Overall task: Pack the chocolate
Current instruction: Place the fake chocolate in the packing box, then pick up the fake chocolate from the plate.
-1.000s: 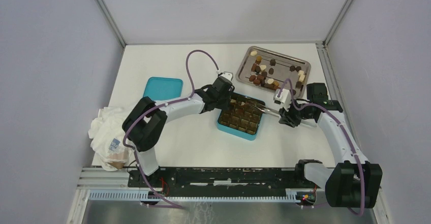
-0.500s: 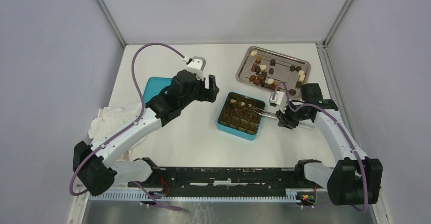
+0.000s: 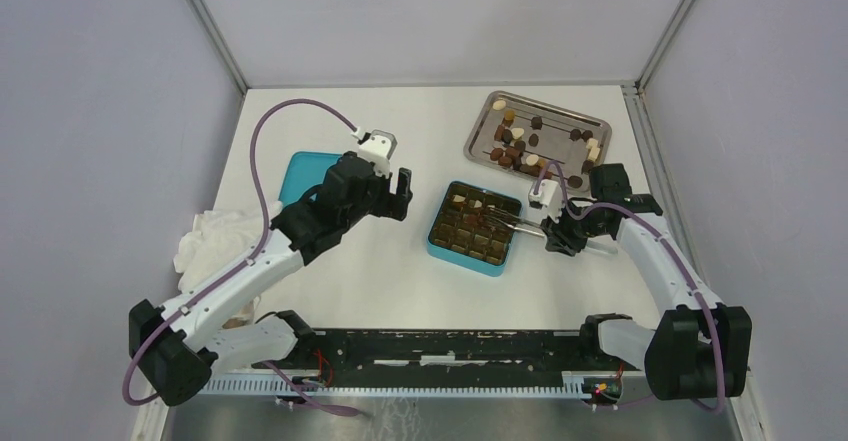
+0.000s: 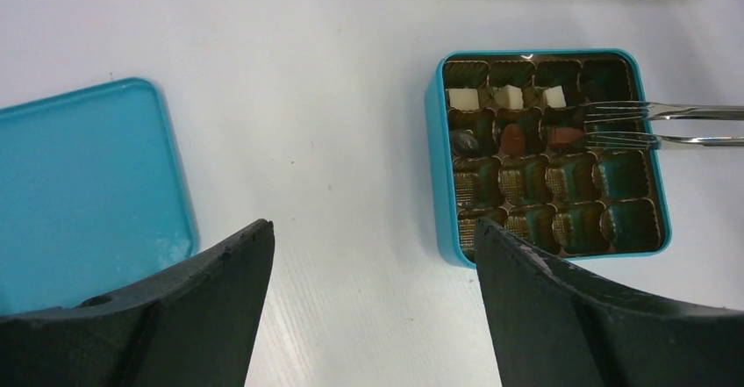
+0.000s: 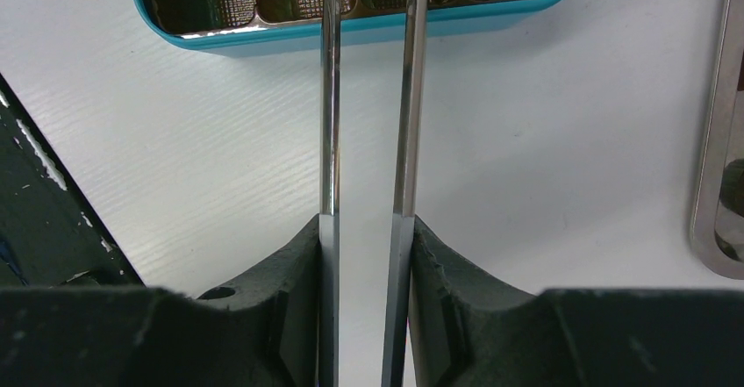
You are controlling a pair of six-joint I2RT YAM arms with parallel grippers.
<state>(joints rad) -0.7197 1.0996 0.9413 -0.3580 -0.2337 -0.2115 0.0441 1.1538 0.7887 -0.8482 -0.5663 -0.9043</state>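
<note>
The top camera hangs high above and behind the arm bases, facing down and forward over the whole table [image 3: 400,281], near edge to far corners. The left wrist camera looks nearly straight down from mid height between its fingers [image 4: 175,317], taking in the lid [image 4: 79,185], the box [image 4: 434,185] and the tweezers [image 4: 702,141]. The right wrist camera sits low and close, sighting along the tweezers toward the box's side. All three views share box and tweezers.
</note>
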